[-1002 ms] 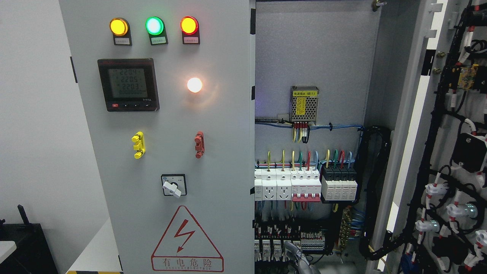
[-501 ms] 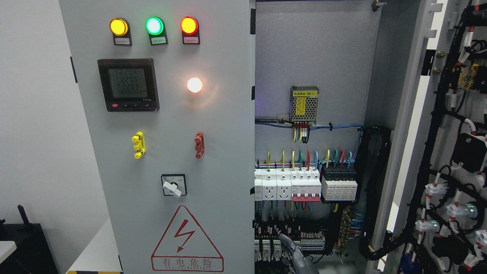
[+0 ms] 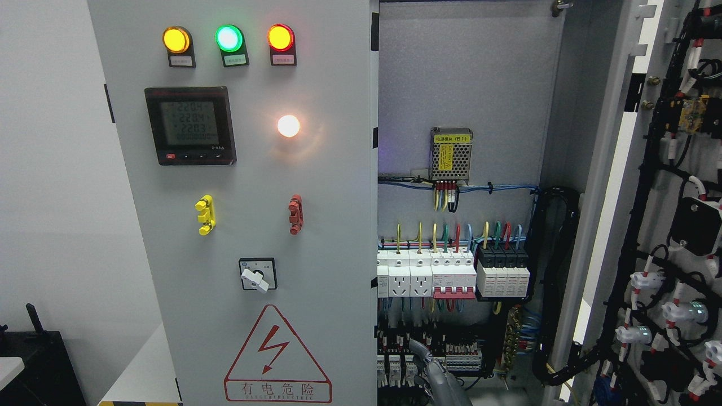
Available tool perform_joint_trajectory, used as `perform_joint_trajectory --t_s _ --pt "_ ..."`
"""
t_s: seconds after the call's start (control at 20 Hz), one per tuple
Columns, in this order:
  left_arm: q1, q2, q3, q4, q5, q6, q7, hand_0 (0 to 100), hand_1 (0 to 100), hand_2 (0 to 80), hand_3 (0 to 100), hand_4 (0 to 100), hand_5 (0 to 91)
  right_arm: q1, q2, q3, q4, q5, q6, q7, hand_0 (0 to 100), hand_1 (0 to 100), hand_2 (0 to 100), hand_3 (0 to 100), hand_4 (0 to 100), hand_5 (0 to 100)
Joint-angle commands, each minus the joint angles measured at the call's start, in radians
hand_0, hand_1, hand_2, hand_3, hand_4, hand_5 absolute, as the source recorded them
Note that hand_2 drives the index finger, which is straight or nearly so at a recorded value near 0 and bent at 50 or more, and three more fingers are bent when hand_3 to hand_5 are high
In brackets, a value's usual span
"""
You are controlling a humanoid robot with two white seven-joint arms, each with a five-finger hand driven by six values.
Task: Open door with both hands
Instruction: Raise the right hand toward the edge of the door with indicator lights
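Hand (image 3: 437, 369), seemingly robotic, pokes up before open cabinet (image 3: 462, 84); left door (image 3: 254, 169) closed

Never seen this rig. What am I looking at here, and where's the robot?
One view, from the camera on a humanoid robot's head, facing an electrical cabinet. The left door is closed; it carries four lamps, a meter and a rotary switch. The right door is swung open, showing breakers and wiring. Of the robot, only a grey hand shows, at the bottom edge near the middle. Which arm it belongs to cannot be told. It holds nothing.
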Motion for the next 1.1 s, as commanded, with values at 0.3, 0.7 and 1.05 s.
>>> perform_joint_trajectory --t_s 0.3,0.7,1.05 --pt "0.032 0.000 -0.012 -0.009 0.000 0.001 0.000 0 0 0.0 0 3 0.0 -0.063 0.007 0.006 0.069 -0.081 0.006 0.000 0 0 0 0 0 0" --pt "0.032 0.000 -0.012 -0.009 0.000 0.001 0.000 0 0 0.0 0 3 0.0 -0.095 0.007 0.013 0.099 -0.084 0.015 0.002 0 0 0 0 0 0" --pt "0.032 0.000 -0.012 -0.009 0.000 0.001 0.000 0 0 0.0 0 3 0.0 -0.120 0.007 0.029 0.106 -0.084 0.018 0.002 0 0 0 0 0 0"
